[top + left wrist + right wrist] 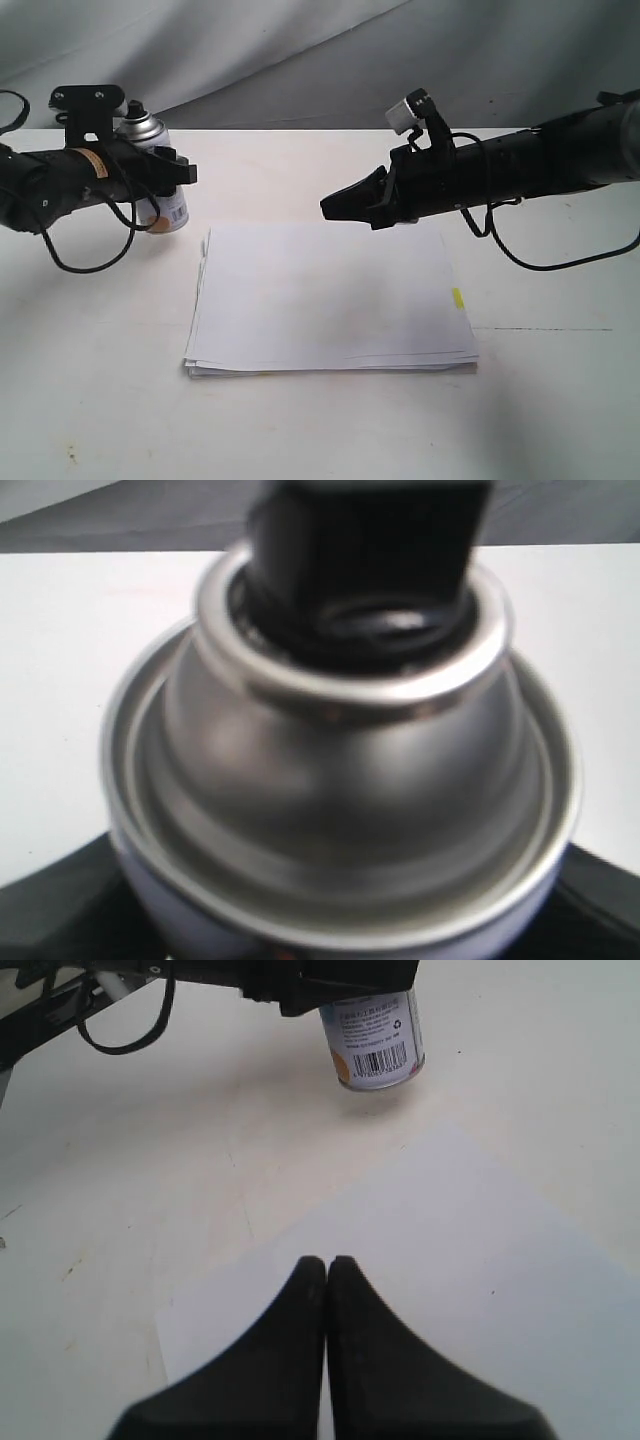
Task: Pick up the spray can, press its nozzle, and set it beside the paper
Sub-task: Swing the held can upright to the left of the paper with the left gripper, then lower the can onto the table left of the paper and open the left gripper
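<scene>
In the exterior view, one spray can sits between the left gripper's fingers, which pinch its body just beyond the far left corner of the single paper stack; the black nozzle pokes above the arm. The right gripper hangs over the paper's far edge, jaws pressed together and empty. The left wrist view is filled by the can's silver dome and blurred nozzle, with dark fingers at either side. In the right wrist view, the two shut fingers point across the paper toward the gripped can.
</scene>
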Robot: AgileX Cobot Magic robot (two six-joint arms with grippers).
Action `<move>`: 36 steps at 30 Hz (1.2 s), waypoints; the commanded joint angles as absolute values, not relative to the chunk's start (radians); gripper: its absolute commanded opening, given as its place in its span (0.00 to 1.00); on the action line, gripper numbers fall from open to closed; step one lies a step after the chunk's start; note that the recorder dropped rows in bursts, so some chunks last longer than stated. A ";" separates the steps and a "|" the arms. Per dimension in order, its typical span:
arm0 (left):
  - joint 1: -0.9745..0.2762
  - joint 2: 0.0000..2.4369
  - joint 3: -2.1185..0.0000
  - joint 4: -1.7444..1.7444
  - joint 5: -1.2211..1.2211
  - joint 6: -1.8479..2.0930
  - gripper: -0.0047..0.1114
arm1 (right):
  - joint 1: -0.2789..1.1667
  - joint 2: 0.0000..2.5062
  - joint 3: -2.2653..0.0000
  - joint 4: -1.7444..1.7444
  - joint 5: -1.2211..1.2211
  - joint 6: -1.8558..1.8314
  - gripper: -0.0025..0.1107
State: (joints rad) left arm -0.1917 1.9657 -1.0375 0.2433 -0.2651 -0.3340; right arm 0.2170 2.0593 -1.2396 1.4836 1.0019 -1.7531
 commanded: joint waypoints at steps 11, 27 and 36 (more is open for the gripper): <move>-0.190 1.977 -1.004 0.082 -0.400 -0.096 0.04 | 0.211 2.050 -1.235 1.484 1.011 -1.753 0.02; -0.191 1.982 -0.925 0.053 -0.505 -0.112 0.04 | 0.211 2.050 -1.235 1.484 1.011 -1.753 0.02; -0.191 1.982 -0.899 0.053 -0.583 -0.127 0.04 | 0.211 2.050 -1.235 1.484 1.011 -1.753 0.02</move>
